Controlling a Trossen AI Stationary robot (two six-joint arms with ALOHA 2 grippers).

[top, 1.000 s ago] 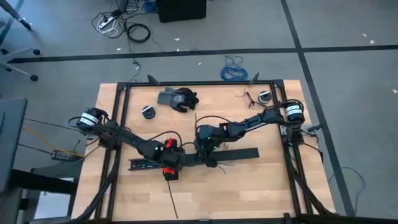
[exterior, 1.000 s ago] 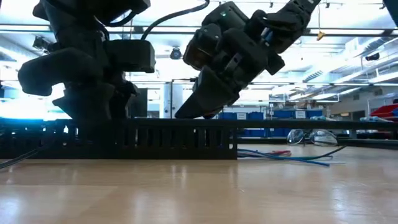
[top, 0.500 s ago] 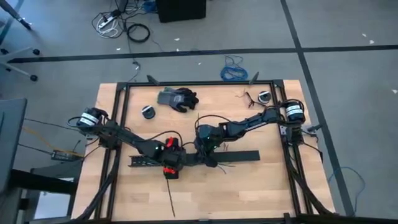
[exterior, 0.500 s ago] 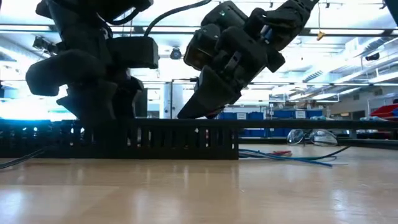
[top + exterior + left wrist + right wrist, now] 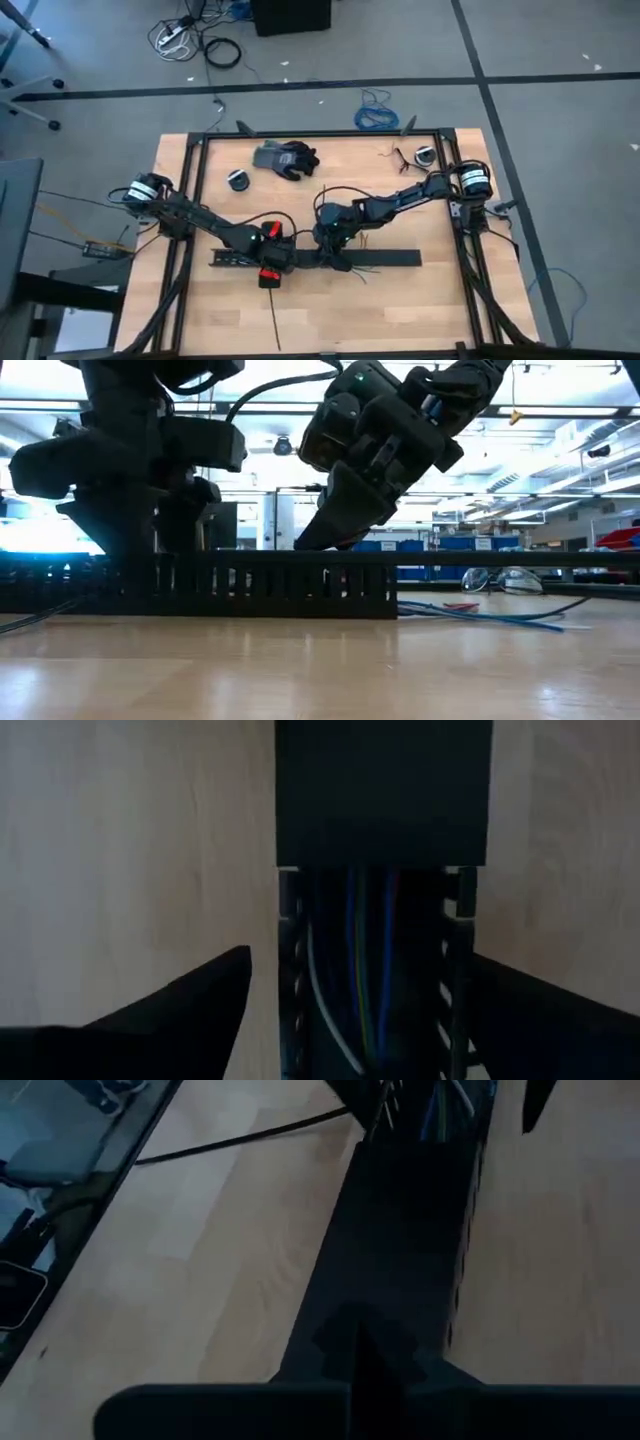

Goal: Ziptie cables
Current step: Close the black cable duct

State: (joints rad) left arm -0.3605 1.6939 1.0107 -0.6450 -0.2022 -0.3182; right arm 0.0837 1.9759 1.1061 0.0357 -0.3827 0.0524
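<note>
A long black slotted duct (image 5: 300, 260) lies across the table's middle. The cables (image 5: 365, 990), blue, green, white and red wires, run inside it, and their ends fan out past its right end (image 5: 480, 614). A flat black bar (image 5: 385, 258) lies along the top of the duct's right part. My left gripper (image 5: 360, 1020) is open above the duct, one finger on each side of it. My right gripper (image 5: 337, 260) is shut on top of the bar. One thin black ziptie (image 5: 274, 325) lies near the front edge. My left gripper's fingers (image 5: 190, 1005) stand outside the duct's two side walls; whether they touch them I cannot tell. My right gripper presses its shut fingertips (image 5: 350, 1350) down on the bar's top face (image 5: 400, 1260) near its left end, slanting down from the right.
A dark glove (image 5: 287, 158) and a small roll (image 5: 238, 179) lie at the back left, another roll (image 5: 425, 156) at the back right. Glasses (image 5: 500, 580) lie behind the wire ends. The black frame rails (image 5: 320, 133) edge the table.
The flat black bar, which lay slanted above the duct's right part, now lies straight along the duct and closer to the near edge. The duct's right end has slid a little toward the table's right edge. My right gripper has followed the bar toward the near edge.
</note>
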